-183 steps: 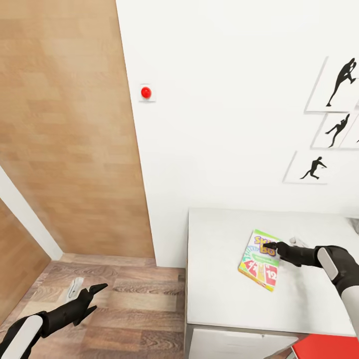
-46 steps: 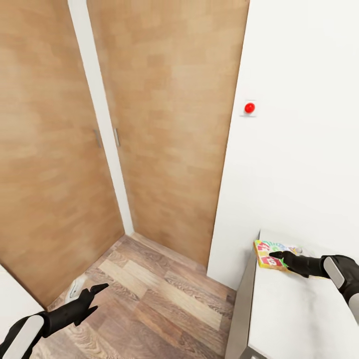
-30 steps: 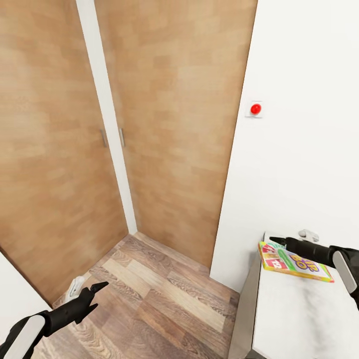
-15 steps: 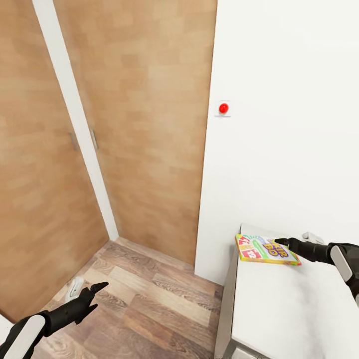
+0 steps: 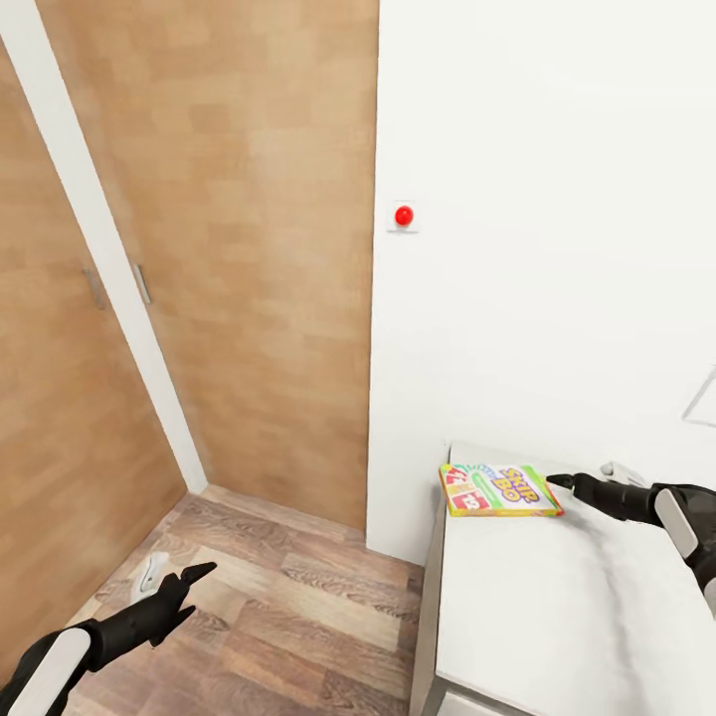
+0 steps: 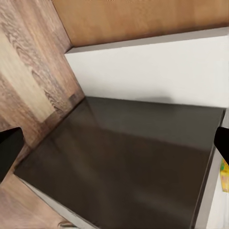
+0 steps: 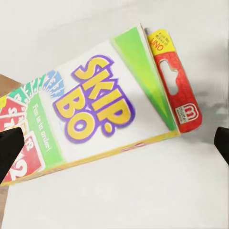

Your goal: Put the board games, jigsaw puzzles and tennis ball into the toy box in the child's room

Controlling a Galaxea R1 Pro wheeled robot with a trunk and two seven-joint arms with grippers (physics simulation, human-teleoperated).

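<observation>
Right wrist view has the two black fingertips [image 7: 10, 150] cut off at opposite edges of the picture, spread wide apart with nothing between them but the SKIP-BO board game [image 7: 95, 107] lying flat on the pale table [image 7: 143, 200]. The box is clear of both tips; its red hang-tab end points one way and the end with red number cards runs off the frame at the other. The small print on the tab is too fine to read beyond "UNO".

From the head view, the right gripper [image 5: 582, 487] reaches in low over the table [image 5: 557, 597], its dark finger tip just beside the near end of the board game [image 5: 497, 489] without clearly touching it; whether there is contact cannot be told from here. The box sits at the table's far corner, close to the white wall [image 5: 547, 249], which carries a red button [image 5: 404, 216]. A corner of a picture frame is cut off at the right edge.

The left gripper [image 5: 174, 589] hangs over the wood plank floor [image 5: 298, 607], well apart from the table, its fingers parted and holding nothing. In the left wrist view its tips [image 6: 8, 148] are only dark slivers at the picture's edges, and beyond them lies a dark glossy panel [image 6: 124, 162] whose nature is hard to make out. Wooden doors [image 5: 199, 249] fill the side beyond the floor.
</observation>
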